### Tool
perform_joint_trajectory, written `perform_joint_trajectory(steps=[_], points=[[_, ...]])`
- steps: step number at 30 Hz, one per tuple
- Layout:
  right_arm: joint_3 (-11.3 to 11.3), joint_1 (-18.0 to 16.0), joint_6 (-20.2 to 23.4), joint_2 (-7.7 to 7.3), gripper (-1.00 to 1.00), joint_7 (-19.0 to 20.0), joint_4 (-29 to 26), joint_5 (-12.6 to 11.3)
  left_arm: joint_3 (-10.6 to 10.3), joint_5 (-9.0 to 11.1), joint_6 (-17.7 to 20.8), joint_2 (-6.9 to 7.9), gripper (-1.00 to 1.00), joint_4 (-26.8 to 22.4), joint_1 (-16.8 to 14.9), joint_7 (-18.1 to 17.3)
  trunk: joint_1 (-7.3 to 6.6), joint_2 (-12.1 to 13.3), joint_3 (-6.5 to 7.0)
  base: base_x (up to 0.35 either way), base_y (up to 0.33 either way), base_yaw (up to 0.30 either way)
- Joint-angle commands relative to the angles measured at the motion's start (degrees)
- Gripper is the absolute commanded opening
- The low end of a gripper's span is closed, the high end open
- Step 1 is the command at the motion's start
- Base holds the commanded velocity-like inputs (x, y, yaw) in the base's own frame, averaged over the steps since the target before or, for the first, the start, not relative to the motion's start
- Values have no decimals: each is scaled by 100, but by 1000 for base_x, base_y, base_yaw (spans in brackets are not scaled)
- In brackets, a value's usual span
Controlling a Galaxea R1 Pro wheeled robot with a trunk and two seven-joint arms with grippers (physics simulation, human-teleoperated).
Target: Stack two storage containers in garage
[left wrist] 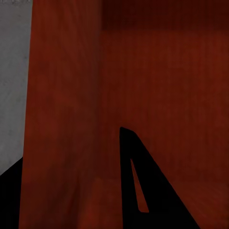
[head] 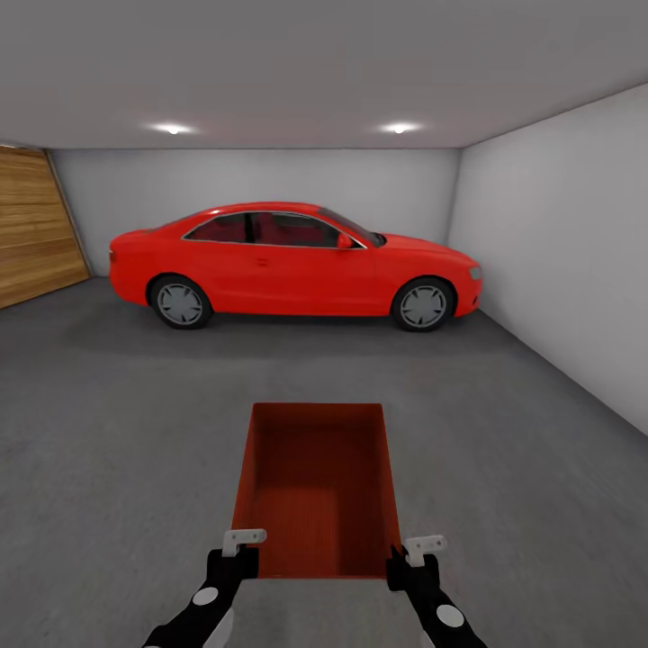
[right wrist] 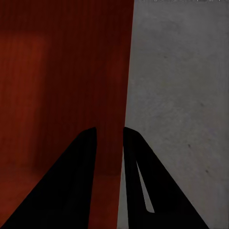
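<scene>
One box (head: 317, 486) hangs ahead of me from the head camera, open-topped and empty, above the garage floor (head: 108, 450), with the red car (head: 297, 265) far off; my left gripper (head: 241, 551) takes the near left corner and my right gripper (head: 407, 560) the near right. At the left wrist, the thin wall (left wrist: 62, 114) sits between my fingers, so I pinch it; it looks stiff, light and smooth, best held at the rim. At the right wrist, both fingers straddle the right wall (right wrist: 112, 95), pinching it too.
</scene>
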Motion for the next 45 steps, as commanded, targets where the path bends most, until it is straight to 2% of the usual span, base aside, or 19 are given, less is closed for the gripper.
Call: perform_joint_trajectory(steps=[1, 45], points=[[70, -6, -18, -8, -100, 163, 6, -61, 103, -22, -23, 69, -100, -10, -10, 300, 6, -13, -12, 309, 0, 0], [63, -6, -18, -8, -100, 163, -1, -51, 103, -22, -23, 69, -100, -10, -10, 300, 6, -13, -12, 326, 0, 0]])
